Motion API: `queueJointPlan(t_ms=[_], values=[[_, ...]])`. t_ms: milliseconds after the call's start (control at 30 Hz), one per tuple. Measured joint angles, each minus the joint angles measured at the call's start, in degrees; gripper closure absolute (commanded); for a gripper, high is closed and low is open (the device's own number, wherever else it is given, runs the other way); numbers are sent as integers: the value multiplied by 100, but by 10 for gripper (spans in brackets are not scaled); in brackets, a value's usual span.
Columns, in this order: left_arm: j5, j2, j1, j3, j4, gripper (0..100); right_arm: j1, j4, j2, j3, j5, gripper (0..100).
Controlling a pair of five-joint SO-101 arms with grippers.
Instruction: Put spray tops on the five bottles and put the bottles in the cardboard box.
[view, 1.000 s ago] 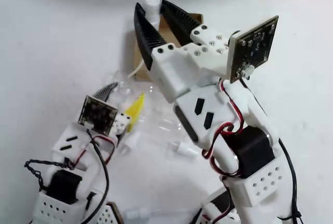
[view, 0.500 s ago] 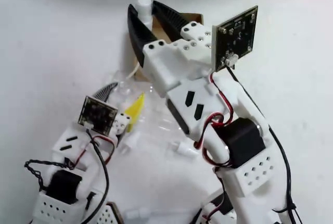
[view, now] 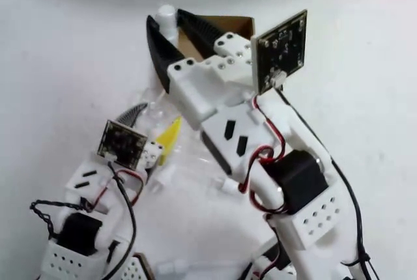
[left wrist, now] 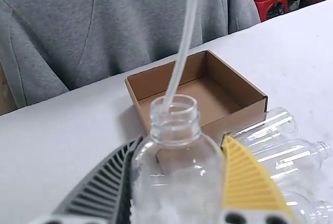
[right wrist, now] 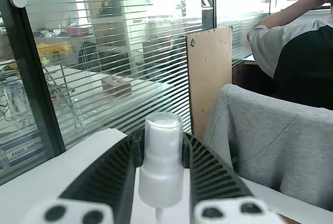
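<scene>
The right gripper (view: 168,25) has slid sideways, carrying the spray top (right wrist: 161,156) from over the cardboard box (left wrist: 156,81) to just outside its corner. Ribbed black jaws pinch the smooth white cylindrical top, and its thin translucent tube (left wrist: 182,36) reaches into the open neck of the clear plastic bottle (left wrist: 174,130). The right arm is raised and stretched towards the box. The left gripper (left wrist: 179,148), with grey and yellow ribbed jaws, clamps that upright bottle just before the box. The spare bottles (left wrist: 281,140) lie beside the box.
</scene>
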Motion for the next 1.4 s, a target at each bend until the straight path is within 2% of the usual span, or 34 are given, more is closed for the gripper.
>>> queueJointPlan(t_ms=[400,733,1000,1167,1333,1400], values=[[0,-18,0,0,0,936,18,62,26,0,26,984],[0,-18,0,0,0,936,-9,299,642,0,26,984],[0,-18,-44,0,-26,936,-114,1011,958,-9,26,984],[0,-18,-325,0,-299,936,-176,1943,1389,-712,26,979],[0,-18,-334,0,-316,936,-176,2787,1952,-1556,18,855],[0,-18,-352,0,-316,936,-176,3086,2163,-1837,18,834]])
